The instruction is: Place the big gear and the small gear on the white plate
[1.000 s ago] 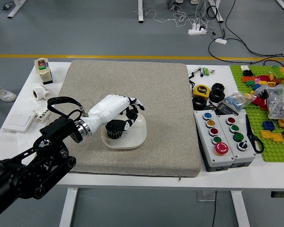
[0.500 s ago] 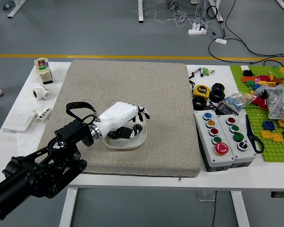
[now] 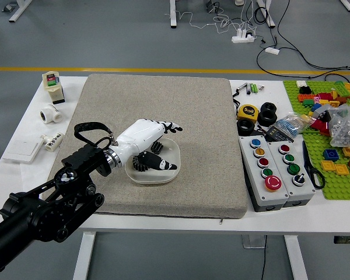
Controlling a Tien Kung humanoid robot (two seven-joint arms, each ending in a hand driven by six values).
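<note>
Since the earlier frame, the robot's left hand (image 3: 141,137) has spread its fingers and thumb apart; they are open over one partly hidden black gear (image 3: 138,165) and, right and farther back, another black gear (image 3: 157,147), both on the white plate (image 3: 171,150)

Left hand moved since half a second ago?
Yes, the left hand has shifted up the picture and slightly left, judged against the white plate.

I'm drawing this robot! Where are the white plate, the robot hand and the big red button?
White plate (image 3: 172,150): head view, bare right part.
Robot hand (image 3: 140,135): head view, its white back.
Big red button (image 3: 273,183): head view, the top.
</note>
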